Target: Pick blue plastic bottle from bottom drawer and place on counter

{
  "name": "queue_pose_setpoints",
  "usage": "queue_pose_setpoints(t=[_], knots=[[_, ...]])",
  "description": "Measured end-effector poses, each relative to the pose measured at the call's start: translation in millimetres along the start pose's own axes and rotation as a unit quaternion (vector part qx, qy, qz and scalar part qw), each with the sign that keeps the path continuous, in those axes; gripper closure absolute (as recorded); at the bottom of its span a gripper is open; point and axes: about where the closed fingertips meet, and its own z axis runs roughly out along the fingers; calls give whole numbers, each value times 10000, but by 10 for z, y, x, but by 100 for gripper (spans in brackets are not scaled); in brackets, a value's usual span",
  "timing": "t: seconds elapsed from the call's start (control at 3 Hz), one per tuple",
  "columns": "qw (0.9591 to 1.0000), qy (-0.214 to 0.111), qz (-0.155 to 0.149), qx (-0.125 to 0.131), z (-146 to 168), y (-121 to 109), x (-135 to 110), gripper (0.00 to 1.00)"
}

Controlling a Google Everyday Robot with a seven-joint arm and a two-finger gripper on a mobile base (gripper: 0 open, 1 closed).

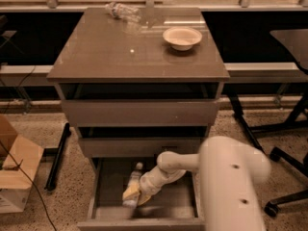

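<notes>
The bottom drawer [108, 186] is pulled open below the two other drawers. The blue plastic bottle [134, 177] lies in it left of the middle, white cap toward the back. My gripper [131, 195] reaches down into the drawer from the right and sits at the bottle's lower end, leaving its base showing. My pale arm [231, 177] hides the drawer's back right corner. The counter [120, 52] is the glossy grey-brown cabinet top above.
A white bowl [182, 36] stands at the counter's back right. A wrinkly clear bottle [122, 11] lies at its back left. A cardboard box [14, 170] sits on the floor at the left. Black chair legs [284, 153] stand at the right.
</notes>
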Motion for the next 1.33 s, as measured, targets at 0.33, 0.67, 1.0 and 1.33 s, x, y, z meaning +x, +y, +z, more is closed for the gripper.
queue_pose_setpoints(t=[0.33, 0.67, 1.0, 1.33], knots=[[9989, -370, -225, -157, -666, 349, 339, 100], [9990, -118, -428, -64, -1148, 628, 871, 100], [9973, -19, -727, 45, -1704, 905, 1384, 100], [9897, -274, -1395, 169, -2346, 1177, 1519, 100]])
